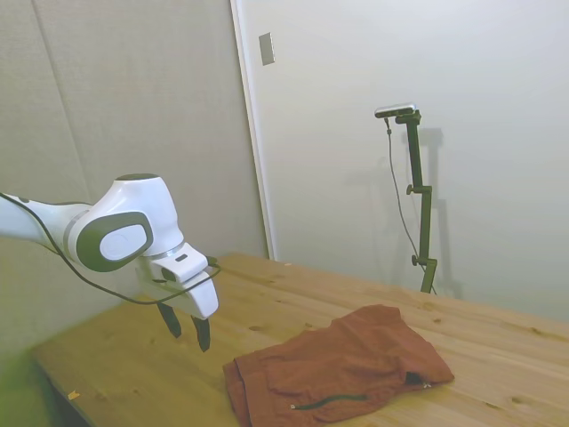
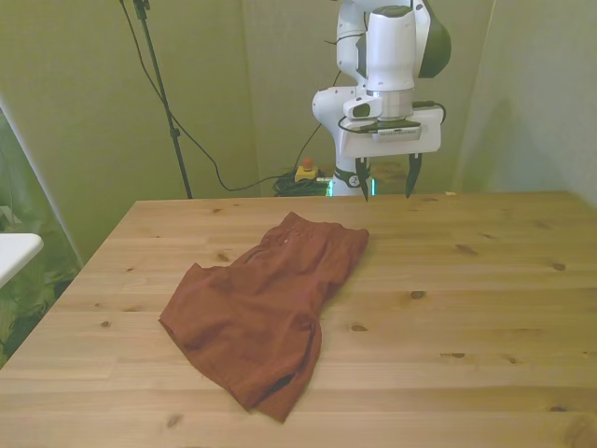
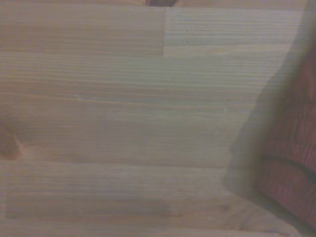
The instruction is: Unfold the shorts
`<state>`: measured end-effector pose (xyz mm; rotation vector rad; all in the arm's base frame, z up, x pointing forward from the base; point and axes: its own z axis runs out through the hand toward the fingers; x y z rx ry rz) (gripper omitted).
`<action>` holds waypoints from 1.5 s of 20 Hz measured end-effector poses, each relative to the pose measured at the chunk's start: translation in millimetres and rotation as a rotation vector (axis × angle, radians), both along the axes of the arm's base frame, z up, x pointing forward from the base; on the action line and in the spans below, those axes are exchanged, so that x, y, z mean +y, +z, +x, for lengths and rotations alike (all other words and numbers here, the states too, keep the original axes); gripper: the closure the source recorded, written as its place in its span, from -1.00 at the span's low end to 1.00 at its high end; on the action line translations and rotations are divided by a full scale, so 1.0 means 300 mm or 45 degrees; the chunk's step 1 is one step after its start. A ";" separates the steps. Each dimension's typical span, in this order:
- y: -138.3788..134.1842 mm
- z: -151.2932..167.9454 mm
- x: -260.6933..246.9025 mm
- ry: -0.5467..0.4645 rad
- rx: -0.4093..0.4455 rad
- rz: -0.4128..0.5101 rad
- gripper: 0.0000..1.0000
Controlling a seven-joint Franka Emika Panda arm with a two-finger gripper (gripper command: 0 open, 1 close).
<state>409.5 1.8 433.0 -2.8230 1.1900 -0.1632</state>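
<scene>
I hold my pincer (image 2: 385, 187) above the bare table (image 2: 485, 280) with its fingers apart and nothing between them, just off the edge of the shorts (image 2: 261, 303), which lie crumpled mid-table, so I can come down on a fold.

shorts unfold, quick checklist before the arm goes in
1. Shorts folded on the table, nothing on top: ok.
2. End effector open, holding nothing: ok.
3. End effector above the table, clear of the cloth: ok.
4. End effector over a graspable edge: not ok, it hangs beside the shorts near the far edge.
5. Which layer lies on top: cannot tell.
6. Bare table around the shorts to spread them: ok.
</scene>
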 end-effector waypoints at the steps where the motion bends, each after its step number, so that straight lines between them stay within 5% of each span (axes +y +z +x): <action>1: -0.001 0.000 0.000 0.001 -0.001 -0.002 -1.00; 7: 0.111 0.039 -0.170 -0.109 -0.099 -0.033 -1.00; 13: 0.245 0.082 -0.530 -0.319 -0.198 -0.018 -1.00; 21: 0.256 0.097 -1.019 -0.465 -0.292 0.099 -1.00; 30: 0.110 0.183 -1.369 -0.577 -0.355 0.313 -1.00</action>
